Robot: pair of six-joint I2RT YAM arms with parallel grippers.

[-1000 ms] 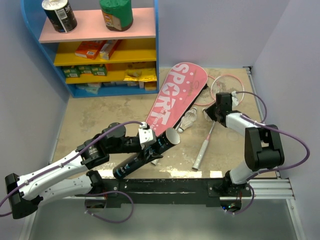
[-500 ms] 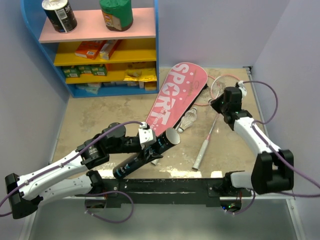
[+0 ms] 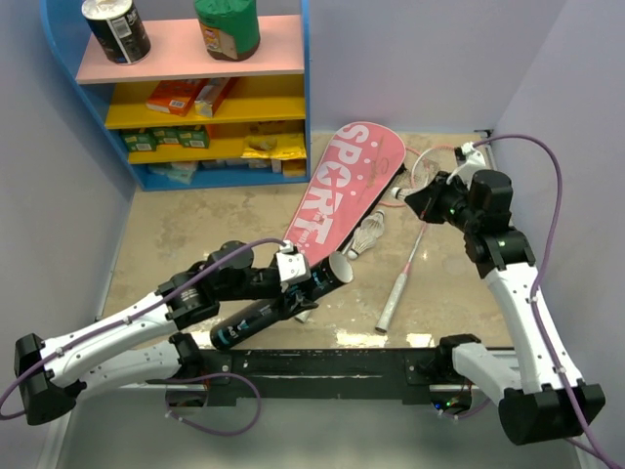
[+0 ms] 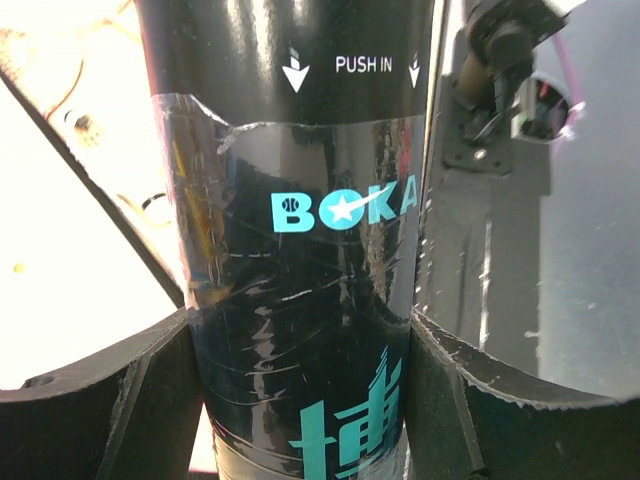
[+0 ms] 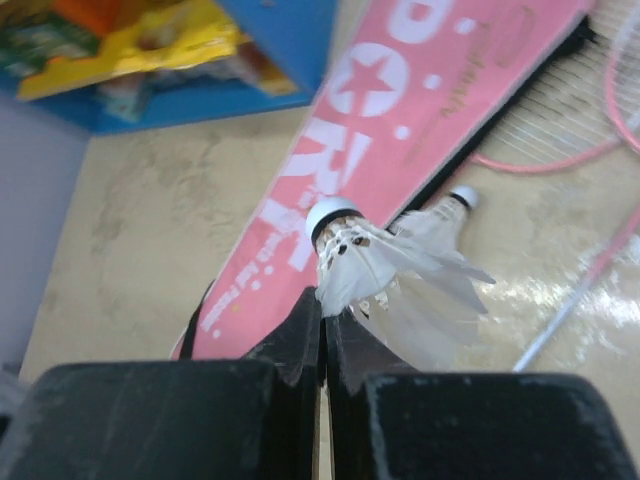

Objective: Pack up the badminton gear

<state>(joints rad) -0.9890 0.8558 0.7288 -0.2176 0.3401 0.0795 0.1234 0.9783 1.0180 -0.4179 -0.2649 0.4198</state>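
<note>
Badminton gear is lying mostly unpacked: left fingers (image 4: 95, 400) are clamping the long black teal-lettered tube (image 3: 283, 303) at the front of the tabletop (image 3: 195, 230); right fingers (image 5: 290, 340) are pinching shut on a white feathered shuttlecock (image 5: 350, 265); pink racket-shaped cover (image 3: 342, 191) and thin pink-framed rackets (image 3: 398, 285) are waiting beyond.

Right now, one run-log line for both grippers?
left gripper: shut on black tube | right gripper: shut on shuttlecock, in air | other shuttlecock: beside pink cover

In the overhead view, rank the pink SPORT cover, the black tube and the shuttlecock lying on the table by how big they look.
1. Pink cover, the largest.
2. Black tube, shorter and narrower, though the left gripper holds it up nearer the camera.
3. Shuttlecock on the table, clearly the smallest.
</note>
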